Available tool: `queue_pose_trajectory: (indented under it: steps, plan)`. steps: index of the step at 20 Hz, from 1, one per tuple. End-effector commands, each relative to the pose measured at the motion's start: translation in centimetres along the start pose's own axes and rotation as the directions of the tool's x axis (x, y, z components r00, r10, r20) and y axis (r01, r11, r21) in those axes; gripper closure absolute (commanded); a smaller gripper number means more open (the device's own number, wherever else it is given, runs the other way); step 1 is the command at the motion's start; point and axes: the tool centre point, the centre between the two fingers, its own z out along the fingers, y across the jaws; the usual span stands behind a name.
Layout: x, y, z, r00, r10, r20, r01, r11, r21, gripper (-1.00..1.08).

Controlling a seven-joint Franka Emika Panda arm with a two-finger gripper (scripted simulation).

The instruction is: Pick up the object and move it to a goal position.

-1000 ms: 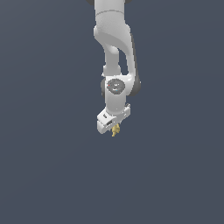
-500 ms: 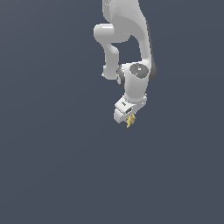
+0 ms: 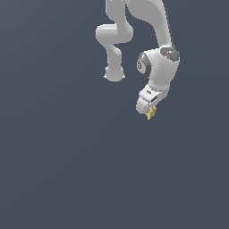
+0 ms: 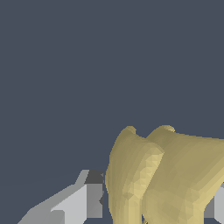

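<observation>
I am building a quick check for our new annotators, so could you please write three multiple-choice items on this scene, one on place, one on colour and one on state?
1. Where is the banana-like bunch?
A. at the tip of the pincer
B. lying apart from the arm
C. on the arm's elbow

2. What colour is the bunch?
A. red
B. yellow-tan
C. blue

3. What is the pincer doing?
A. open and empty
B. hidden from both views
C. shut on the bunch

Answers: 1 A, it hangs at the white tip; 2 B, the wrist view shows yellow-tan lobes; 3 C, a finger flanks the lobes there.
</observation>
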Motion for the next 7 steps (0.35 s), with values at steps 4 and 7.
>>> queue_pose_trajectory:
  steps: [4, 7]
  plan:
    - [0.8, -2.5, -1.3, 1.000, 0.002, 0.000, -0.002, 1.000, 0.001, 1.08]
    - [1.0, -2.8, -1.4, 1.000, 0.002, 0.000, -0.002, 1.000, 0.001, 1.08]
